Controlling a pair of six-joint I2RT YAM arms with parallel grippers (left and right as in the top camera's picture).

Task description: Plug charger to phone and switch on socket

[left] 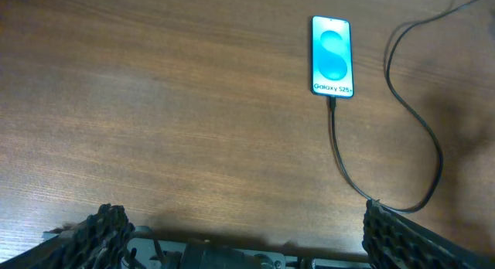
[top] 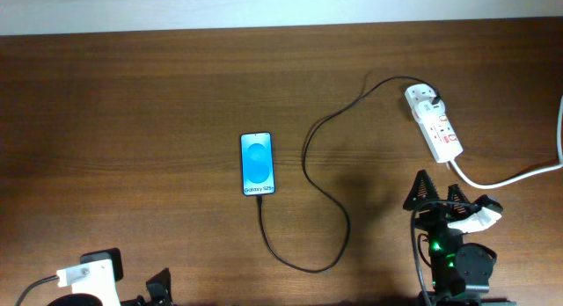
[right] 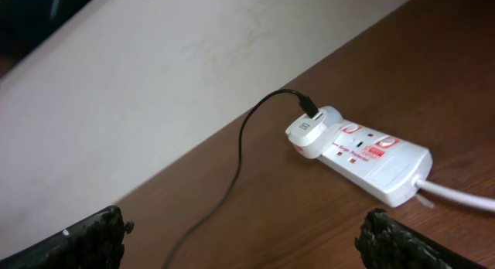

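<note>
A brown wood-grain table (top: 132, 121) fills the overhead view, and a pale wall (right: 155, 68) runs along its far edge. The white socket (top: 435, 123) lies at the far right, angled, with red markings on top; whether its switches are on I cannot tell. Its thick white cord (top: 510, 176) leaves to the right. The phone (top: 257, 163) lies flat near the middle, its blue screen lit. The charger (top: 308, 156) meets the phone's near edge, loops toward the robot, then curves back to a white adapter (right: 309, 134) seated in the socket's far end. The right gripper (top: 440, 190) hangs just short of the socket, jaws spread wide and holding nothing. The left gripper (left: 241, 215) hangs high at the near left, well apart from the phone, likewise spread and bare.
</note>
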